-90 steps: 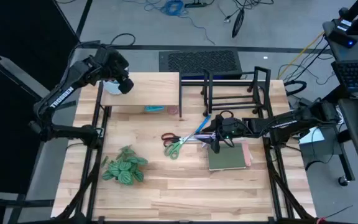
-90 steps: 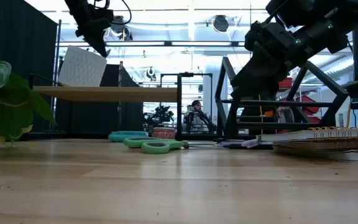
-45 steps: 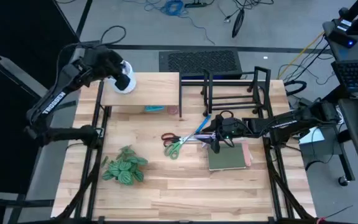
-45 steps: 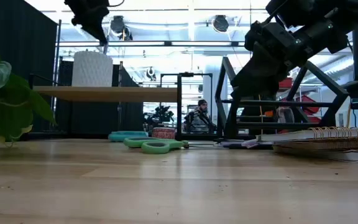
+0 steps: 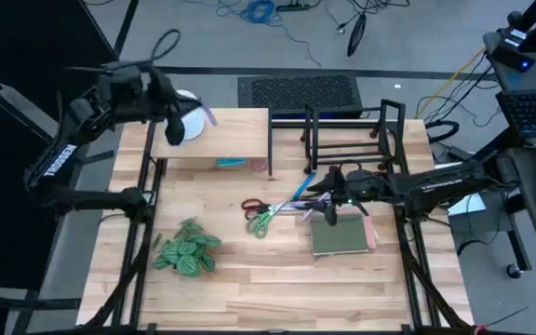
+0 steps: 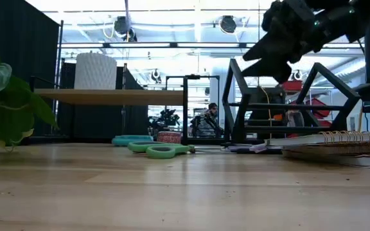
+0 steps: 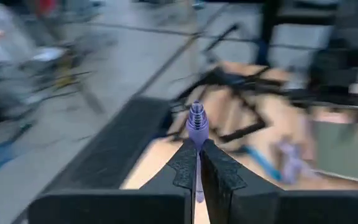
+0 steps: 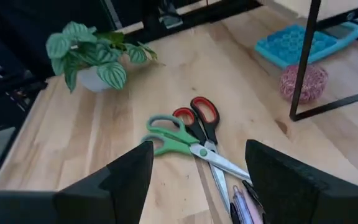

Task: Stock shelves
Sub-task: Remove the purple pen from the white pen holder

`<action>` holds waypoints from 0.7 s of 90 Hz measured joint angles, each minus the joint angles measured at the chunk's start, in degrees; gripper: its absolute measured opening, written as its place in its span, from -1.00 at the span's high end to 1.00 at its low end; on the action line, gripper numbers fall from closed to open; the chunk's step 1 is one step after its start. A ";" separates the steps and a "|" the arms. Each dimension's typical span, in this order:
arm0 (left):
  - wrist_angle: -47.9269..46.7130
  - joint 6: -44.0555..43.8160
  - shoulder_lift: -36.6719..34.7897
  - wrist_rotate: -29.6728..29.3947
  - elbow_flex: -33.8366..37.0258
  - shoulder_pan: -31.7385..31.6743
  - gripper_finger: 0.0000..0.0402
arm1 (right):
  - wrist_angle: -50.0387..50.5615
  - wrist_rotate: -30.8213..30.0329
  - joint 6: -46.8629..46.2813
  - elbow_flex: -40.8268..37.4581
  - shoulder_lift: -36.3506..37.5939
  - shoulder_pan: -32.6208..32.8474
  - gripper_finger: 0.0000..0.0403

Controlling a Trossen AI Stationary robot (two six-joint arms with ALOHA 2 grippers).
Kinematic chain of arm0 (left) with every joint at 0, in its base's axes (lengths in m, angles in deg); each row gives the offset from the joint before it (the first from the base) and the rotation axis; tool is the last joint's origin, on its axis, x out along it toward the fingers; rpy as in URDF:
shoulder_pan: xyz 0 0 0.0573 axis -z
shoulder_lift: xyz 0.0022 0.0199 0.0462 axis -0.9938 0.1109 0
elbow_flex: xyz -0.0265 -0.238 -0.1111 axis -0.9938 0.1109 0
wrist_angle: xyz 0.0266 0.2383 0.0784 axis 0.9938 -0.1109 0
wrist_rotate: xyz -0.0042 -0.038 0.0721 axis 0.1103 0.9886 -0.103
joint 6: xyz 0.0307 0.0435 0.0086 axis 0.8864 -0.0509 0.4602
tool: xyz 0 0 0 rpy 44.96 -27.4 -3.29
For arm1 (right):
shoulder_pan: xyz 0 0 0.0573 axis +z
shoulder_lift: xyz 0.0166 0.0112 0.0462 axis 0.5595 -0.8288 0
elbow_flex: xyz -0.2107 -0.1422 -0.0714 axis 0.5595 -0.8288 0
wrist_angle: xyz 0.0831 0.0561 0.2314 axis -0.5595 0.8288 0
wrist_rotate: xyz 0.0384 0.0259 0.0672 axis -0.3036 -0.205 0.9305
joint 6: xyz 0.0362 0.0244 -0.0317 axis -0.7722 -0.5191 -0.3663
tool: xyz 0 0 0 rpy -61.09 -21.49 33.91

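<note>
My left gripper (image 5: 177, 126) hovers over the pale-wood shelf (image 5: 231, 140) at the table's far left, shut on a purple pen (image 7: 196, 121). A white ribbed cup (image 6: 96, 70) stands upright on that shelf top, just beside the gripper in the high view. The black wire rack (image 5: 352, 130) stands at the far right. My right gripper (image 8: 197, 162) is open and hangs above green and red scissors (image 8: 179, 137) and loose pens (image 5: 301, 191) in front of the rack, touching nothing. My left gripper pinches the purple pen between its two fingers. The pen lies along the fingers, and its ridged end (image 7: 196, 113) sticks out past the fingertips (image 7: 185, 163). It is lifted clear of the shelf and the cup.
A spiral notebook (image 5: 341, 237) lies near my right gripper. A potted plant (image 5: 187, 249) stands at the near left. A blue tray (image 8: 303, 43) and a pinkish ball (image 8: 298, 81) lie under the wooden shelf. Bare wood spans the near half of the table.
The white cup, tilted under my left gripper a second ago, now stands upright on the shelf top. My left gripper has risen out of the low view and drawn toward the table's left edge. My right gripper has lifted up off the pens.
</note>
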 joint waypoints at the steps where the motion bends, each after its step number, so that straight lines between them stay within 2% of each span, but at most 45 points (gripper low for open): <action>1: 0.01 -0.03 0.10 0.29 0.04 0.47 1.00 | 0.24 0.00 -0.01 0.00 0.31 0.00 -0.19; 18: 0.81 -1.43 4.60 1.02 1.53 9.48 1.00 | 4.05 0.00 -1.06 0.00 5.03 -0.01 -0.19; 41: 13.98 -1.41 17.24 0.15 3.70 22.26 1.00 | 3.38 0.91 -0.49 0.00 9.82 0.36 -0.19; 50: 20.01 -1.05 23.08 -2.82 3.70 25.36 1.00 | -0.98 1.79 1.83 0.03 12.14 1.85 -0.19; 63: 26.98 -1.52 31.53 -3.10 3.70 27.53 1.00 | -2.14 1.81 3.69 0.04 15.47 3.30 -0.19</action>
